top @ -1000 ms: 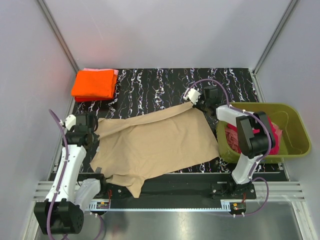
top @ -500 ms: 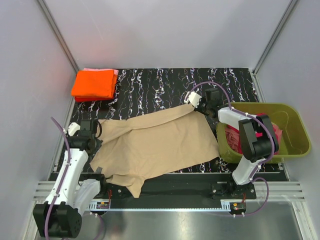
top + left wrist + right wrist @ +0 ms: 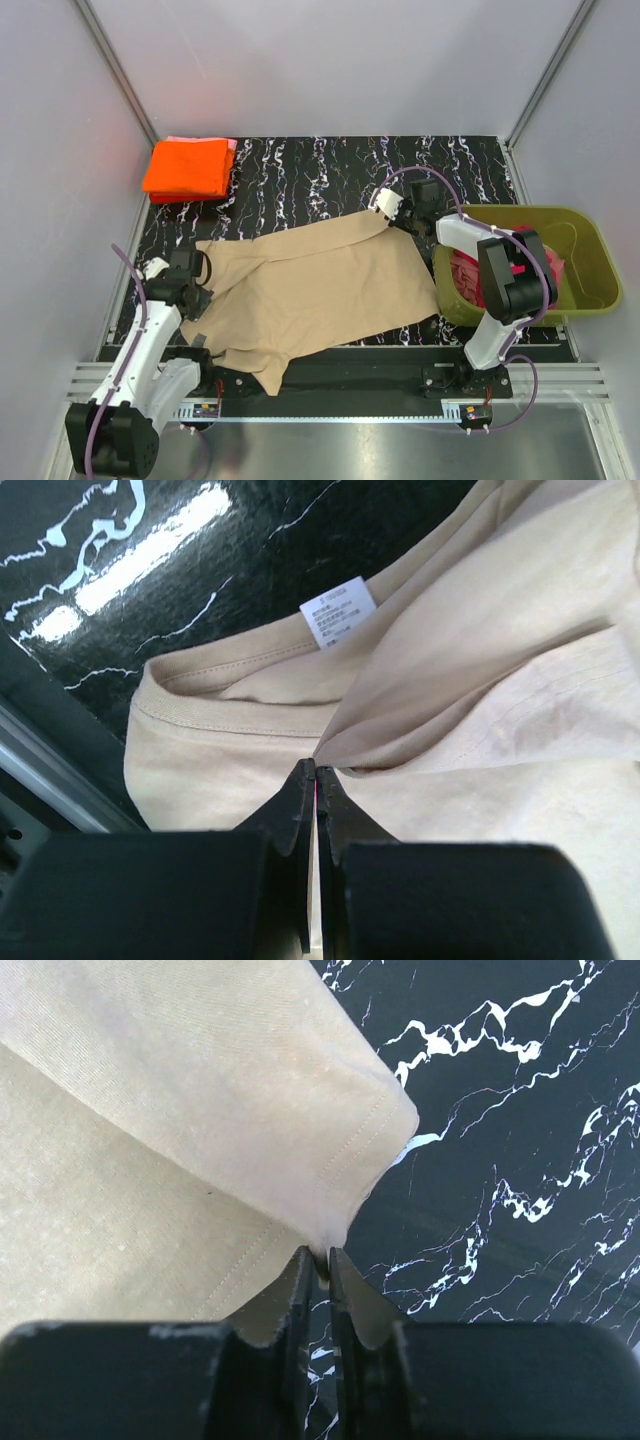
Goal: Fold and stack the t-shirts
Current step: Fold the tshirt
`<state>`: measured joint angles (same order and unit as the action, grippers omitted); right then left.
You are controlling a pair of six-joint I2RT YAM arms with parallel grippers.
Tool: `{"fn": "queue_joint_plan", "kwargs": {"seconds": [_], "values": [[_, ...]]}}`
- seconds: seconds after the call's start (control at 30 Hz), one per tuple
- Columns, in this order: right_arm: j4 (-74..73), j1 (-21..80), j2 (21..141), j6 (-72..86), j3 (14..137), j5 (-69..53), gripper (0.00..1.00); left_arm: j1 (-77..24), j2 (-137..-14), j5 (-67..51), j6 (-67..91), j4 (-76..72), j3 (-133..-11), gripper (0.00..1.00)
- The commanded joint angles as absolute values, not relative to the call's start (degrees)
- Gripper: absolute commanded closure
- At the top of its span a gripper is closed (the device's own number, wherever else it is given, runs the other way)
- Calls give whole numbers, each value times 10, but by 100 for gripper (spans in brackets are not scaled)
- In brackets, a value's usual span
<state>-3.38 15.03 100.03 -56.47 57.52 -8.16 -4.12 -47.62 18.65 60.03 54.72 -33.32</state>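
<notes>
The tan-beige t-shirt (image 3: 320, 285) lies spread across the black marbled table. My left gripper (image 3: 200, 275) is shut on a fold of it near the collar (image 3: 220, 670), where a white label (image 3: 338, 610) shows. My right gripper (image 3: 392, 215) is shut on the shirt's far right corner (image 3: 330, 1230). The bright orange t-shirt (image 3: 187, 167) lies folded at the back left on a pale pink one (image 3: 232, 146) whose edge peeks out. The magenta-red t-shirt (image 3: 465, 275) sits crumpled in the tub.
An olive-green plastic tub (image 3: 585, 262) stands at the right edge of the table. Grey walls close in the back and sides. A metal rail (image 3: 330, 385) runs along the near edge by the arm bases.
My left gripper has moved toward the near edge and a little right, dragging the shirt's left part with it. My right gripper has shifted slightly toward the near edge, still holding the corner.
</notes>
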Motion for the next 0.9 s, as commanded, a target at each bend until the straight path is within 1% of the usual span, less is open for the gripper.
{"fn": "queue_joint_plan", "kwargs": {"seconds": [0.0, 0.07, 0.13, 0.2, 0.23, 0.33, 0.4, 0.43, 0.47, 0.5, 0.53, 0.57, 0.63, 0.67, 0.7, 0.73, 0.77, 0.8, 0.83, 0.87], "values": [[-47, 148, 985, -579, 582, -91, 79, -46, -469, 185, 611, 551, -334, 91], [-47, 148, 976, -578, 584, -93, 77, -46, -462, 206, 606, 563, -348, 82], [-50, 149, 967, -576, 584, -101, 75, -46, -458, 219, 603, 571, -369, 77], [-51, 148, 961, -578, 585, -105, 74, -46, -457, 228, 609, 583, -380, 73], [-51, 148, 956, -577, 588, -105, 71, -47, -455, 227, 609, 583, -388, 70], [-50, 149, 945, -579, 591, -108, 70, -47, -451, 236, 607, 582, -402, 67], [-52, 148, 939, -577, 596, -114, 69, -46, -450, 238, 579, 543, -406, 65], [-51, 148, 933, -575, 599, -116, 69, -45, -453, 228, 564, 521, -412, 58], [-52, 148, 928, -571, 604, -119, 68, -45, -457, 218, 537, 483, -417, 55], [-53, 149, 922, -567, 608, -125, 67, -45, -468, 203, 519, 457, -424, 53], [-57, 149, 918, -550, 613, -127, 67, -45, -475, 165, 498, 403, -428, 51], [-61, 151, 916, -535, 627, -130, 64, -43, -486, 151, 464, 387, -435, 51], [-76, 164, 914, -475, 648, -130, 64, -38, -529, 130, 434, 366, -472, 51], [-75, 172, 916, -445, 670, -121, 64, -33, -545, 125, 395, 363, -488, 51], [-76, 179, 927, -409, 685, -85, 64, -23, -576, 119, 377, 363, -522, 50], [-83, 198, 938, -321, 705, -61, 64, -14, -591, 105, 346, 363, -539, 50], [-98, 206, 950, -271, 760, -34, 67, 4, -604, 95, 330, 362, -554, 50], [-164, 211, 983, -180, 796, -4, 67, 25, -625, 78, 310, 357, -575, 50], [-206, 219, 1004, -128, 835, 12, 68, 41, -634, 44, 274, 338, -580, 49], [-251, 220, 1025, -77, 918, 18, 71, 56, -643, 29, 257, 331, -585, 49]]}}
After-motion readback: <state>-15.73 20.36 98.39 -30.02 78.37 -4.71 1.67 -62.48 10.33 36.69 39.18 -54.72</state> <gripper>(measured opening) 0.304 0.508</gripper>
